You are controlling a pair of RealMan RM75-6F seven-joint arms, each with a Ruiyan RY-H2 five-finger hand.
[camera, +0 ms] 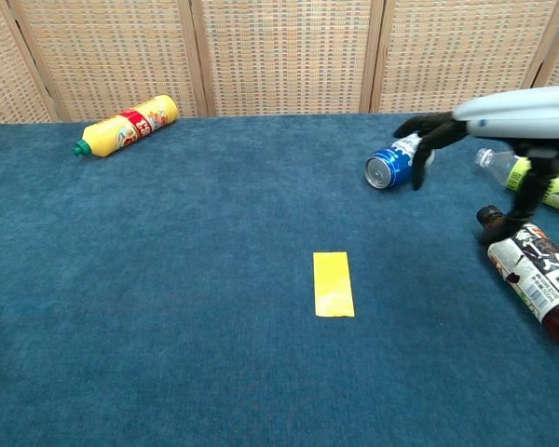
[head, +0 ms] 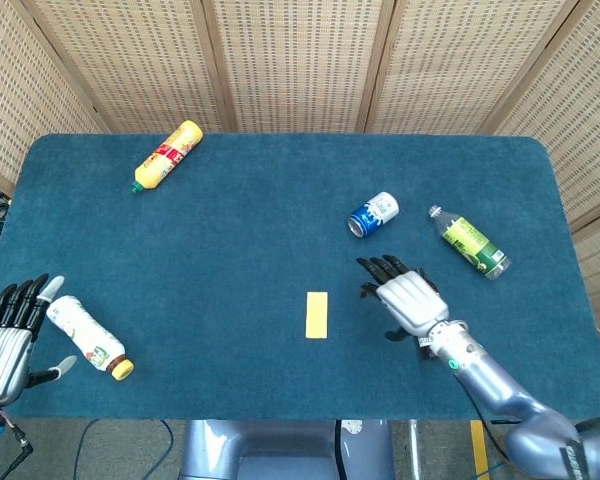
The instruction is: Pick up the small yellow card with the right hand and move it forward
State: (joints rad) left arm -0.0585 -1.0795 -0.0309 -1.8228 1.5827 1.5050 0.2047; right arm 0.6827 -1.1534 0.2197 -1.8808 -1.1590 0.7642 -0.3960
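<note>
The small yellow card (head: 317, 314) lies flat on the blue table, near the front middle; the chest view shows the card (camera: 333, 283) too. My right hand (head: 402, 296) hovers above the table just right of the card, palm down, fingers spread, holding nothing. In the chest view the right hand (camera: 484, 126) hangs high over the can and bottles. My left hand (head: 8, 340) stays open at the table's front left edge, beside a white bottle.
A blue can (head: 373, 214) and a green-labelled clear bottle (head: 469, 242) lie behind the right hand. The dark bottle (camera: 534, 274) lies under the right arm. A yellow bottle (head: 167, 154) lies far left at the back; a white bottle (head: 88, 337) lies front left.
</note>
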